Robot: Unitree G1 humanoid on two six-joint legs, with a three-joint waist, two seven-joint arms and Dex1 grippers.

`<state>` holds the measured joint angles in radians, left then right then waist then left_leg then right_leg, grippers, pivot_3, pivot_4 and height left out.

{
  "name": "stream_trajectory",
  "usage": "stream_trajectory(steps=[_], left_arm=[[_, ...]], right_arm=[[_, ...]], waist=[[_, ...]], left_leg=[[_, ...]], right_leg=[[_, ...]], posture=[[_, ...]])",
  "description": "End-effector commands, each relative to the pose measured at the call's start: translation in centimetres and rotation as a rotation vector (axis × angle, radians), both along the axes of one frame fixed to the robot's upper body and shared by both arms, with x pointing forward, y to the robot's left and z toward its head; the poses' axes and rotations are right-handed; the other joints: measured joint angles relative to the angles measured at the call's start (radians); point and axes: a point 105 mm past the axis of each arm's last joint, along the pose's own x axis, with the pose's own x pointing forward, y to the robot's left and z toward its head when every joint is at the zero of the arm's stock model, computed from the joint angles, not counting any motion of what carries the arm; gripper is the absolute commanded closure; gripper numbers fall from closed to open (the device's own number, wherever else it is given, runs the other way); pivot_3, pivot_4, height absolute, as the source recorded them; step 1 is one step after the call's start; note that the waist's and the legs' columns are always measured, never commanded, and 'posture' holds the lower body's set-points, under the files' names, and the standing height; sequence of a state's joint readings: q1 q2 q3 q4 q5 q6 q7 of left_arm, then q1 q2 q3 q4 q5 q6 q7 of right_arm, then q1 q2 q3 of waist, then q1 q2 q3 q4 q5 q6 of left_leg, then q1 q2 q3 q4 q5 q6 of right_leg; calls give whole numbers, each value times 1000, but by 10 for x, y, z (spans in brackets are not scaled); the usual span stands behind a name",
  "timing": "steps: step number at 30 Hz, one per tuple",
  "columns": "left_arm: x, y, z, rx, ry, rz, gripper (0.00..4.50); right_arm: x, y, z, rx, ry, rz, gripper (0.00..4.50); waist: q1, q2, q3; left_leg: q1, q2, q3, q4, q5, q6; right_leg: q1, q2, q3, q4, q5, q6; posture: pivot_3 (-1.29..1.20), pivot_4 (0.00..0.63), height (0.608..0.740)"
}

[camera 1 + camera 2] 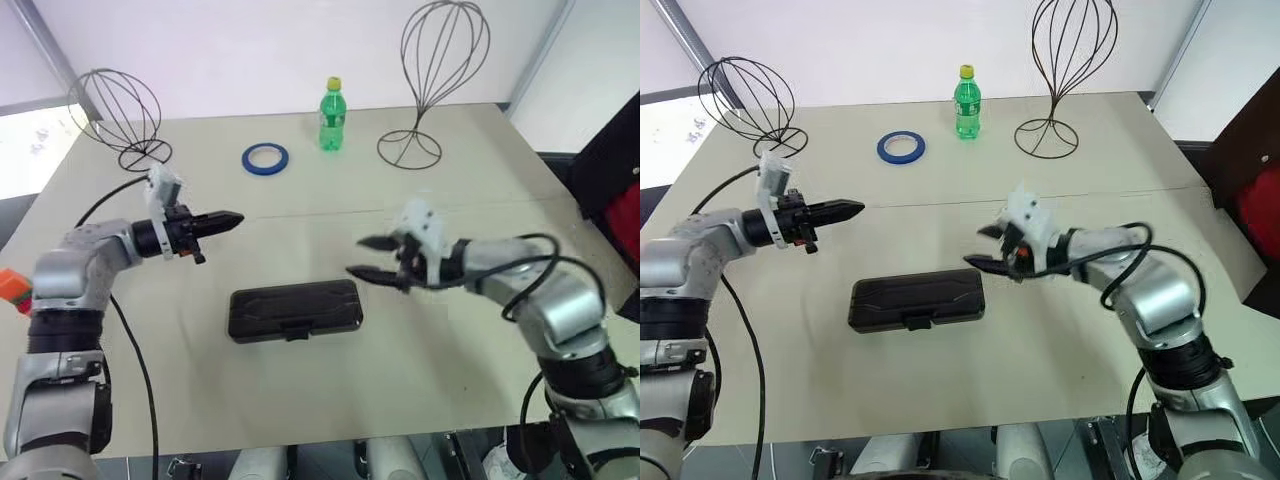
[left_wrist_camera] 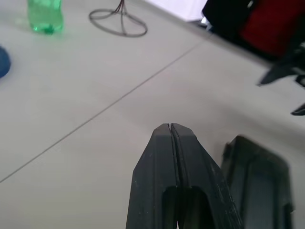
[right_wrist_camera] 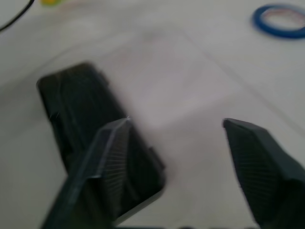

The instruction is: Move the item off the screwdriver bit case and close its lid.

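Two grippers hover over the table (image 1: 450, 360) in the head view. The left gripper (image 1: 232, 219) has its fingers pressed together on nothing; the right gripper (image 1: 356, 257) is spread wide and empty. The screwdriver bit case (image 1: 295, 308) lies flat below and between them, nearer the right gripper's lower finger, with its lid down and nothing resting on top. Whether the front latch has snapped home cannot be made out.

Well beyond both grippers stand a green bottle (image 1: 332, 116), a blue tape roll (image 1: 265, 158) and a wire stand (image 1: 410, 148), none of them in the way.

From the left wrist, the shut fingers point past the case's end, and the case sits just beside them.

From the right wrist, the case lies ahead of one open finger, with bare table ahead of the other.

The risk, as I judge it, is a sweep by that low right finger. It could catch the case's end and skate it across the smooth table. A push on one end alone might also leave the latch unseated.
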<state>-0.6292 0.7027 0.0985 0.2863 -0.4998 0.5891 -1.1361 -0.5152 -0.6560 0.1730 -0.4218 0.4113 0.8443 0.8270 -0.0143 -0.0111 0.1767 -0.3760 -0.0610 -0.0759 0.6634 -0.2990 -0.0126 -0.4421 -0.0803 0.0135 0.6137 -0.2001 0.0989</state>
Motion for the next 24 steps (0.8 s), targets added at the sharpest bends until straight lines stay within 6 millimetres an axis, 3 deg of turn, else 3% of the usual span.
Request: stream_trajectory(steps=[1, 3, 6, 10, 13, 19, 24], left_arm=[[7, -7, 0, 49, -47, -45, 4500], [11, -10, -8, 107, -58, -71, 4500], [20, -21, -26, 215, -57, -148, 4500], [34, -47, -35, 267, -21, -264, 4500], [37, -58, -37, 298, -8, -322, 4500], [34, -86, -39, 389, 27, -489, 4500], [29, -94, -39, 409, 39, -565, 4500]], right_arm=[[-15, 16, 14, 4, -87, 97, 3669], [-20, 21, 9, -16, -87, 124, 4455], [-35, 38, 0, -24, -57, 185, 4455], [-58, 63, -8, -2, -9, 261, 4455], [-60, 67, -11, -7, 4, 248, 4455], [-67, 84, -38, -48, 51, 194, 4455], [-68, 86, -53, -99, 49, 169, 4455]], waist=[[2, 0, 0], [5, -1, 0], [4, -2, 1], [6, -3, 1], [1, -4, 2], [1, -4, 2], [-1, -5, 2]], left_leg=[[0, 0, 0, 0, 0, 0], [-1, 0, -1, 0, 0, 0], [-1, -1, -1, 1, 0, 0], [-1, -1, -2, 1, 0, 0], [-4, -1, -2, 3, 0, 1], [-4, -1, -3, 3, 0, 1], [-5, -1, -2, 4, 0, 1]], right_leg=[[0, 0, 0, 0, 0, 0], [0, 0, -1, 0, 0, 0], [0, -1, -1, -1, 0, 0], [1, 0, -3, -1, 0, 0], [0, 0, -3, -1, 0, 0], [-1, 1, -3, 0, 0, 1], [-1, 0, -3, 0, 0, 1]], posture=[[0, 150, 740], [0, 150, 740], [0, 150, 740], [0, 150, 740], [0, 150, 740], [0, 150, 740], [0, 150, 740]])
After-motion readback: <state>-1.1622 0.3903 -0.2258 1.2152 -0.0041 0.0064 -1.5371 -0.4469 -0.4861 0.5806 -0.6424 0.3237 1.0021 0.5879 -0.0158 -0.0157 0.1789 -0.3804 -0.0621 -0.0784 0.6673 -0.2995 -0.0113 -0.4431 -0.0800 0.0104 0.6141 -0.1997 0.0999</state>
